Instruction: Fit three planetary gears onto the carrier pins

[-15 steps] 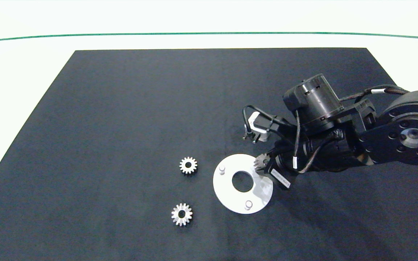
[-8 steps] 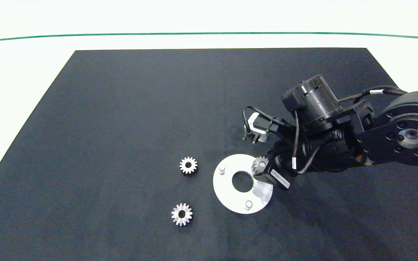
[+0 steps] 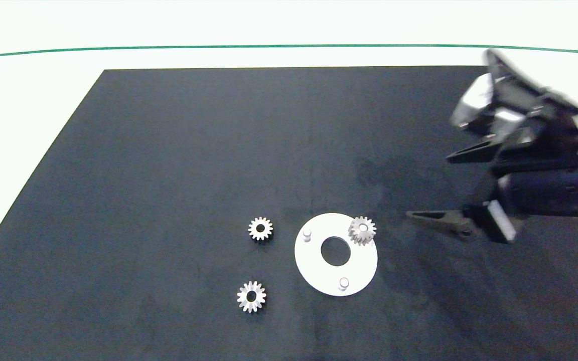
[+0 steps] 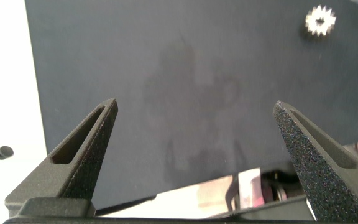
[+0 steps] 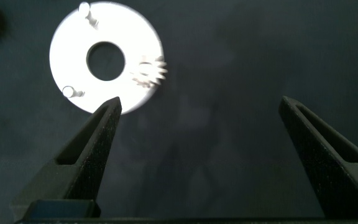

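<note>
One planetary gear sits on the right-hand carrier pin of the white disc. The other two carrier pins stand bare. Two more planetary gears lie flat on the mat, left of the disc. My right gripper hangs open and empty to the right of the disc, well clear of it. My left gripper is open over bare mat with one gear far ahead; that arm is outside the head view.
Everything lies on a black mat on a white table. A green line runs along the far side of the table.
The right gripper let go of the gear, leaving it on the right-hand pin. It opened wide and drew back up and to the right, away from the disc.
</note>
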Controlling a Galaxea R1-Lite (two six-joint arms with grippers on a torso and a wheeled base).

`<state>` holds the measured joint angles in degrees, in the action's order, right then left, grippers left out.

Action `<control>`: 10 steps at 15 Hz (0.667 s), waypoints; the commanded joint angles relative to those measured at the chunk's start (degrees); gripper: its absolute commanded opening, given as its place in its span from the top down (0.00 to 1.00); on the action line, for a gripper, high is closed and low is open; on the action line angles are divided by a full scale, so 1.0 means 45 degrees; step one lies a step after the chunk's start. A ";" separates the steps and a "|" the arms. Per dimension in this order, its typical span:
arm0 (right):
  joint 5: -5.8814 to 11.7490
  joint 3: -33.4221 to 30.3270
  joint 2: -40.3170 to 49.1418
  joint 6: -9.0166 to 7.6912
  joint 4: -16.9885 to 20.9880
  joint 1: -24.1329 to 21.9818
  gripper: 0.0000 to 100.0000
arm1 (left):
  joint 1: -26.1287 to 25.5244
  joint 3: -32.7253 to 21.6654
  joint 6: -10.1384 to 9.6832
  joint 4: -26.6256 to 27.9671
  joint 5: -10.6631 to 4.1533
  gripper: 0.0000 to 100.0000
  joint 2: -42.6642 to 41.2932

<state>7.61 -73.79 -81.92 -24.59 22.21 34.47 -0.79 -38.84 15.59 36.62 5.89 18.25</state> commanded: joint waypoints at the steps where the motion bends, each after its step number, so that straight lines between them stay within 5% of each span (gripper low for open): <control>1: 0.0126 0.2277 0.7150 -0.0044 0.0240 -0.0864 0.00 | -0.0097 0.0428 0.1086 -0.0032 0.0371 0.00 0.1589; 4: 0.0126 0.3331 0.9162 -0.0024 0.1627 -0.1606 0.00 | -0.0918 0.0447 0.1789 -0.0404 0.0586 0.00 0.3777; 8: 0.0126 0.4933 1.0392 0.0054 0.1705 -0.1821 0.00 | -0.2519 0.0955 0.3059 -0.3275 0.0547 0.00 0.6101; 10: 0.0126 0.4913 1.0373 0.0210 0.1705 -0.1821 0.00 | -0.3261 0.1619 0.3098 -0.3939 0.0527 0.00 0.7136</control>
<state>8.13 -52.09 -37.12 -23.54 29.77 26.40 -12.26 -33.99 29.01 20.42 8.24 43.74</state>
